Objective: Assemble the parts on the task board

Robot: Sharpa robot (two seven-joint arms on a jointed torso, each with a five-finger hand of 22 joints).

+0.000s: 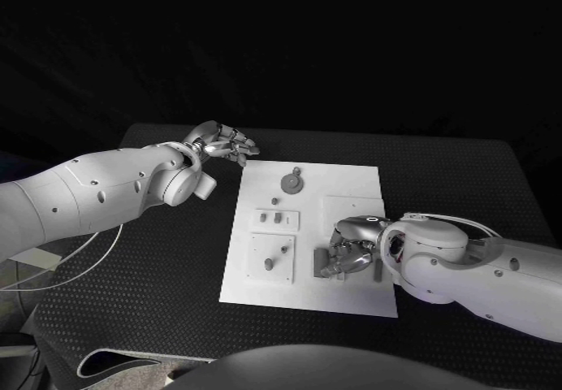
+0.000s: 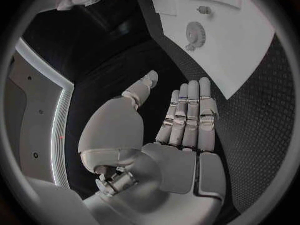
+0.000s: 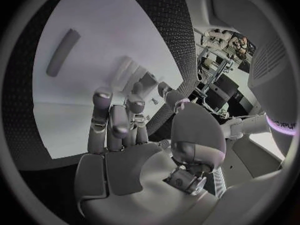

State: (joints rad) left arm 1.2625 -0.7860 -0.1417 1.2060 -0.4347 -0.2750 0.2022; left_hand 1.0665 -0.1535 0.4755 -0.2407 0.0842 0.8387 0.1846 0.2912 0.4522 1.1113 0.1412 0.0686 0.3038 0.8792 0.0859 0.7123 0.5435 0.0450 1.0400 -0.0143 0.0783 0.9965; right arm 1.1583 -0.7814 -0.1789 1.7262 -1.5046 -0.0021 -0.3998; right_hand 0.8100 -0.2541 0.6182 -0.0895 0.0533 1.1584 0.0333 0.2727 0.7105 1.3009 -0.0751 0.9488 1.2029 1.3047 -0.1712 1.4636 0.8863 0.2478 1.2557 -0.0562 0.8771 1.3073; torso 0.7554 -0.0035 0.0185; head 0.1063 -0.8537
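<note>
while the black table (image 1: 140,309) takes up most of the head view, the task board (image 1: 352,183) lies at its middle as a flat white plate, longer toward 12 and 6 o'clock. on the board, a round grey gear-like part (image 1: 291,181) sits near its 12 o'clock end, with a tiny part (image 1: 276,201) just below it. toward 9 o'clock of the board's centre a small raised plate (image 1: 276,220) carries two short parts side by side, and below that a larger raised plate (image 1: 270,258) carries two parts, one large and one small. a slim bar part (image 1: 378,270) lies at the board's 4 o'clock side, just beside the right hand (image 1: 347,250), which is down over the board with fingers curled in; i cannot tell whether it grips anything. the left hand (image 1: 222,142) hovers off the board's 11 o'clock corner, fingers apart, holding nothing.

in the left wrist view, the left hand (image 2: 181,120) has its fingers straight and side by side, thumb set apart, nothing in it, above the table; the board (image 2: 250,45) shows the gear part (image 2: 195,33).

in the right wrist view, the right hand (image 3: 119,130) bends its fingers toward the board (image 3: 106,60), where the bar part (image 3: 62,51) lies apart from them; what the fingertips touch is unclear.
</note>
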